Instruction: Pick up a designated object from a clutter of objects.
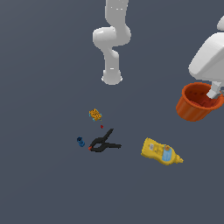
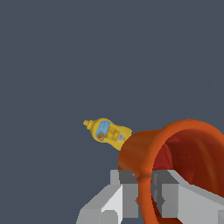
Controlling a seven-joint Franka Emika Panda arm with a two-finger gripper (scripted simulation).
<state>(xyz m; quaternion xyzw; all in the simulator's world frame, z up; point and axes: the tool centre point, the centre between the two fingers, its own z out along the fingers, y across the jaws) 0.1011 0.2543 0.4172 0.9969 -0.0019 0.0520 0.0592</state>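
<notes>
The orange-red round cup with a thick rim [image 1: 194, 107] tapers to its base and is tilted, its opening turned up and toward the exterior view's right. The jaws pinch its wall, one inside and one outside. It hangs clear of the grey tabletop [image 1: 43, 183]. On the tabletop lie the yellow plastic bottle with a blue label [image 1: 161, 152] on its side, the black spring clamp [image 1: 104, 143], the tiny blue piece [image 1: 81, 141] and the small orange speckled block [image 1: 95, 114].

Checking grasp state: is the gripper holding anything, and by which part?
Yes: the gripper holds the orange-red cup by its thick rim, one finger inside the wall, the other outside.
</notes>
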